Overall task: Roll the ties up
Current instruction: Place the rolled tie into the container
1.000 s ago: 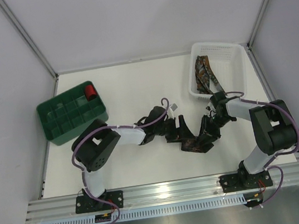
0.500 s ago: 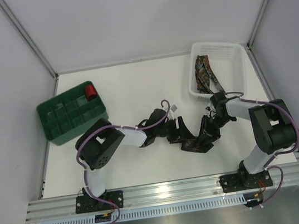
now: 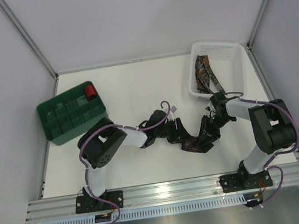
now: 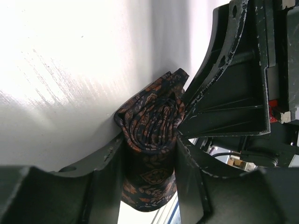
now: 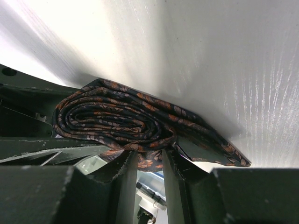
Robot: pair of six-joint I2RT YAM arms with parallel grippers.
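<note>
A dark tie with a brown-orange pattern is wound into a flattened roll (image 3: pixel 194 142) on the table between my two grippers. In the left wrist view the roll (image 4: pixel 152 122) sits between the fingers of my left gripper (image 4: pixel 150 154), which is closing on it. In the right wrist view the roll (image 5: pixel 112 119) lies across my right gripper (image 5: pixel 148 156), which is shut on a fold of the tie at the roll's underside; a loose pointed end (image 5: pixel 219 151) trails to the right. Another tie (image 3: pixel 207 75) lies in the white basket (image 3: pixel 237 65).
A green compartment tray (image 3: pixel 55 120) stands at the left with a small red roll (image 3: pixel 90 91) in its back right cell. The white basket stands at the back right, close to my right arm. White walls enclose the table.
My left gripper and forearm have shifted slightly toward the near edge and right, pressing the roll closer to my right gripper. The right arm has hardly moved.
</note>
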